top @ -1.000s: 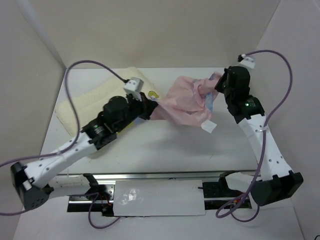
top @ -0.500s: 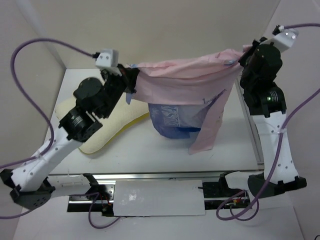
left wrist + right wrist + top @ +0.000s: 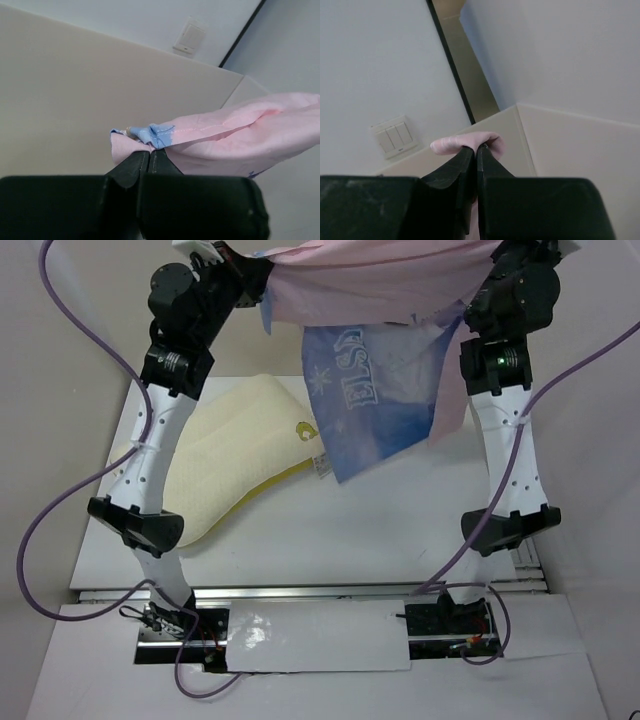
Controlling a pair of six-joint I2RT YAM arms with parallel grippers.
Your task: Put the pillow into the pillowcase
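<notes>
Left claw and right claw pinching thin pink-and-blue fabric pillowcase aloft, soft cream-yellow rectangular pillow lying on white table

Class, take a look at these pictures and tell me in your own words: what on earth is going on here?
The robot holds the pillowcase up in the air, stretched between its two arms. The left tool pinches one end of its pink top edge and the right tool pinches the other, so the blue ELSA side hangs down. The pillow lies on the table below, towards the left, not yet inside the case.
</notes>
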